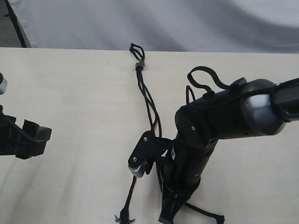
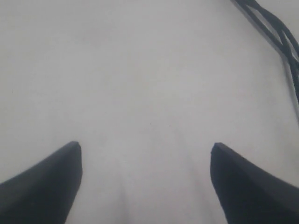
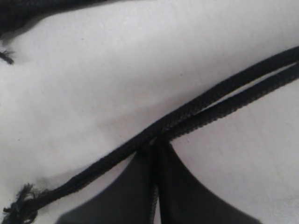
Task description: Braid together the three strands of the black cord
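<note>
Above the pale wooden desk [image 1: 70, 93], the black left gripper [image 2: 145, 147] hung spread by the left edge. At the near edge the right gripper [image 3: 156, 151] pinched the thin black woven cord [image 1: 145, 100], which stretched to its small grey band [image 1: 139, 65] at the far edge.

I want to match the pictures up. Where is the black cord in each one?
Exterior view: the black cord runs down the middle to the right tool.
Left wrist view: that picture's top right corner.
Right wrist view: slanting across the middle.
Shared landmark: the pale table.
</note>
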`<state>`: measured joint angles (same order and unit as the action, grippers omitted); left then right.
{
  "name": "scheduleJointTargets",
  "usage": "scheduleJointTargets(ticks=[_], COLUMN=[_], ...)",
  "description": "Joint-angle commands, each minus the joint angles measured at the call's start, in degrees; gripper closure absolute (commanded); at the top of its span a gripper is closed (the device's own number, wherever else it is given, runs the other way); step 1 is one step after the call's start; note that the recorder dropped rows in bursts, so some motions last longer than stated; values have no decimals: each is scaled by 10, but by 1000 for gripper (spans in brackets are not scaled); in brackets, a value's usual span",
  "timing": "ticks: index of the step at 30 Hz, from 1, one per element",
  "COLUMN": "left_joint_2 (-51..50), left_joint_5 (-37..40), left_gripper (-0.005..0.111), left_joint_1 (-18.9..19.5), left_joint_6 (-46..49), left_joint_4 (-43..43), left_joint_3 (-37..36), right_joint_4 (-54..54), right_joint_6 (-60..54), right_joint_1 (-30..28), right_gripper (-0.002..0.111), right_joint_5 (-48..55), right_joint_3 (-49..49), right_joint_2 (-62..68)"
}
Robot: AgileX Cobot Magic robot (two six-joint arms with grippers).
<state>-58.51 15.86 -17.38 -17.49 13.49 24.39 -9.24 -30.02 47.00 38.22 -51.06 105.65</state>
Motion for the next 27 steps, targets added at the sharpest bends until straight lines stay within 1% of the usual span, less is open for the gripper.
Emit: scheduleJointTargets(ticks=[1,3,8,10,11,13,14,15,17,20,22,23,26,27], left_joint_2=[5,5,5,5,5,5,5,5,5,5,5,5,-5,-14], left_joint_5=[-6,-6,-6,-6,-6,-6,-6,-6,-9,-14,-21,-23,-10,-3], left_gripper=[35,35,35,35,35,35,35,35,35,35,35,35,35,35], left_joint_1=[0,0,0,0,0,0,0,0,0,-4,-23,-39,-95,-115], left_joint_6=[3,3,3,3,3,3,3,3,3,25,59,79,143,149], left_joint_4=[-7,-7,-7,-7,-7,-7,-7,-7,-8,-53,-87,-115,-178,-188], left_joint_3=[-3,-3,-3,-3,-3,-3,-3,-3,-3,-3,-3,-1,14,22], right_joint_4=[-16,-16,-10,4,15,67,108,119,121,108,108,108,108,108], right_joint_6=[-9,-7,-14,-13,-11,19,51,64,84,107,124,140,176,184], right_joint_1=[4,5,19,24,24,9,-15,-27,-78,-131,-153,-169,-201,-208], right_gripper=[106,99,63,51,47,46,46,46,46,46,46,46,46,46], right_joint_5=[14,5,-3,10,11,-4,-16,-17,-17,-32,-57,-79,-162,-186], right_joint_3=[14,14,14,10,6,5,5,5,5,6,12,21,61,76], right_joint_2=[13,13,10,-7,-23,-65,-91,-102,-126,-160,-183,-199,-251,-266])
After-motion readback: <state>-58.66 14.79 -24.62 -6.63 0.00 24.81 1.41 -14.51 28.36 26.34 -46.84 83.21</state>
